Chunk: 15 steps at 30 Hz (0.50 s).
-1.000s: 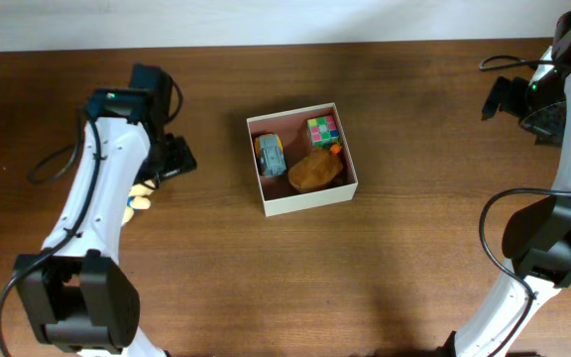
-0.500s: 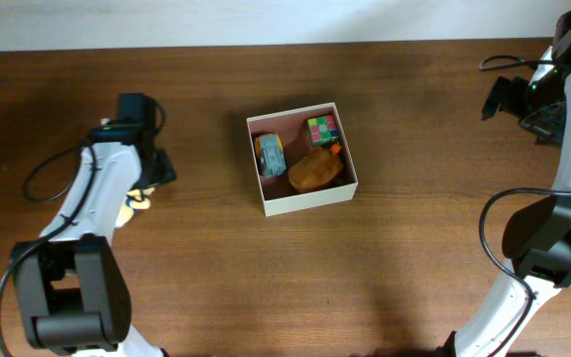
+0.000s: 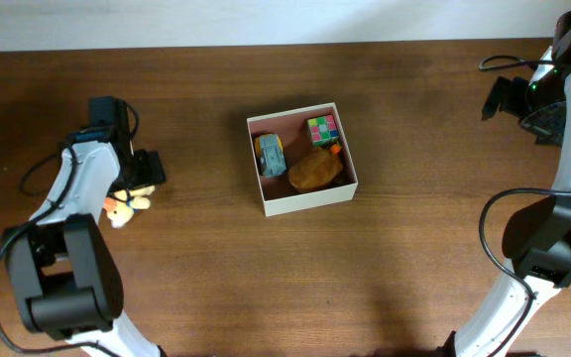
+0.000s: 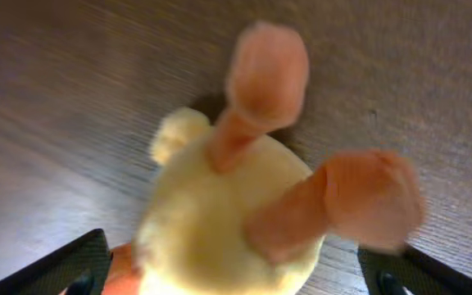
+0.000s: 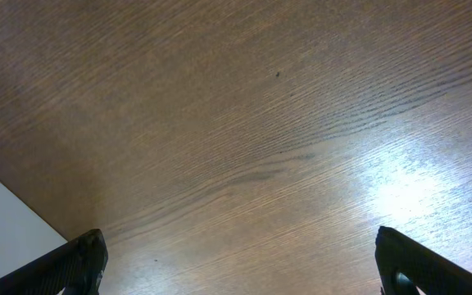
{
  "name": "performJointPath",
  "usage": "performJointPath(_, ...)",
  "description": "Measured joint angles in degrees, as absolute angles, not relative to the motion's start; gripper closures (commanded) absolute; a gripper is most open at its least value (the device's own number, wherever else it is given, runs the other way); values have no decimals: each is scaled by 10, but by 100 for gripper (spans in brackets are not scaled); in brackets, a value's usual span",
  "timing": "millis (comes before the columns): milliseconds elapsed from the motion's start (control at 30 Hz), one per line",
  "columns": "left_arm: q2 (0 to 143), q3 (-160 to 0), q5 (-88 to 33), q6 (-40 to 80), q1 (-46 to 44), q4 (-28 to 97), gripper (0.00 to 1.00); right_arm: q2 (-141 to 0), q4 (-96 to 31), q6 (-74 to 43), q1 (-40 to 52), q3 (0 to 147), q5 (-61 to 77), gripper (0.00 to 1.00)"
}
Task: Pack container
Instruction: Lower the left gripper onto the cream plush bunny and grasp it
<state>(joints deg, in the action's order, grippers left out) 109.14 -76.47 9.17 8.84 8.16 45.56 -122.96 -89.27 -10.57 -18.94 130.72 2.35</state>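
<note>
Left gripper (image 4: 238, 277) spread wide, a finger either side of the orange-horned yellow giraffe (image 4: 211, 221), which lies on the table (image 3: 206, 268) near its left edge. Nothing clamped. Mid-table, a little towards the far edge, sits the container (image 3: 310, 202), holding a grey-and-yellow toy (image 3: 271, 156), a coloured cube (image 3: 321, 130) and a brown plush (image 3: 315, 171). Right gripper (image 5: 236, 274) gapes over bare wood by the far right corner.

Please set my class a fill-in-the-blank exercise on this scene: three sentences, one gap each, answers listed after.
1. The colourful cube lies ___ the container.
2. The yellow plush toy lies on the ___, between the open fingers of the left gripper.
3. The right gripper stands ___, holding nothing.
Answers: inside; table; open.
</note>
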Motion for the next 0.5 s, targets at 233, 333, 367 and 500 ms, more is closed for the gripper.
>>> performJointPath(233, 1113, -765, 74, 70, 82, 455, 76, -1230, -893, -105, -189, 1307, 23, 1)
performJointPath(333, 1113, -765, 70, 70, 82, 455, 98, -1230, -893, -106, -189, 1307, 23, 1)
performJointPath(367, 1113, -765, 69, 70, 82, 455, 98, -1230, -893, -106, -189, 1307, 23, 2)
performJointPath(500, 1113, -765, 61, 69, 82, 454, 98, -1230, -893, -106, -189, 1307, 23, 1)
